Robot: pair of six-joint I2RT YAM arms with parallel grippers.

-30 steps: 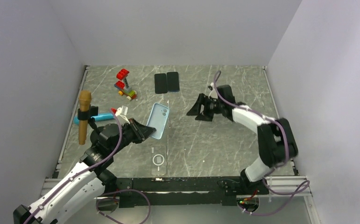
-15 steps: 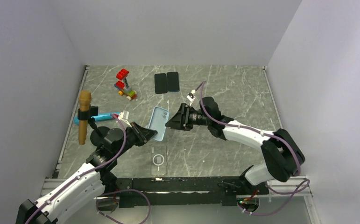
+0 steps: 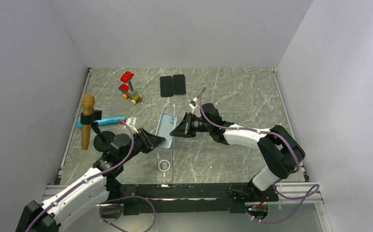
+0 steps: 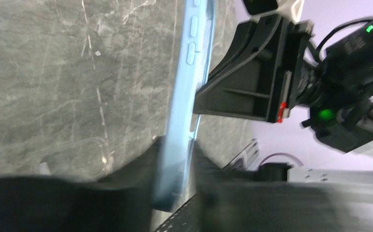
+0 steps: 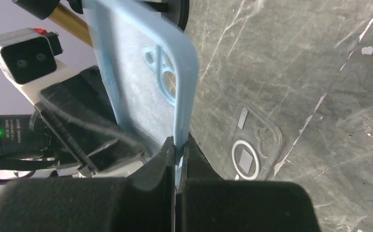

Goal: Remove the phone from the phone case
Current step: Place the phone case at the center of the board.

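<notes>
Clear case (image 3: pixel 163 166): lying flat on the worktop (image 3: pixel 232 96), low centre of the top view, nearest the arm bases. It looks empty, with a ring mark showing.
Left jaws: starting to open on the lower end of the blue case (image 3: pixel 165 128), left of centre. In the left wrist view they straddle the two faces, with the side buttons above them.
Blue case: held off the worktop, tilted, mid-frame between both arms.
Phone: I cannot tell whether it sits inside. The right wrist view shows a soft-looking face with a camera cut-out.
Right jaws: pinched shut on the thin rim of the blue case, reaching in from right of centre.
Step, my read: hold the rim on the right while the left side lets go.
Risk one: the rim pinch is shallow. A sharp pull could let the soft edge slip free.
Risk two: if the right pinch presses on phone and case together, nothing can separate.
Risk three: a freed phone has nothing under it and could drop onto the worktop.
Two phones (image 3: pixel 172 85): side by side, upper centre, well apart from the action.
Toy bricks (image 3: pixel 128 87): upper left, out of the way.
</notes>
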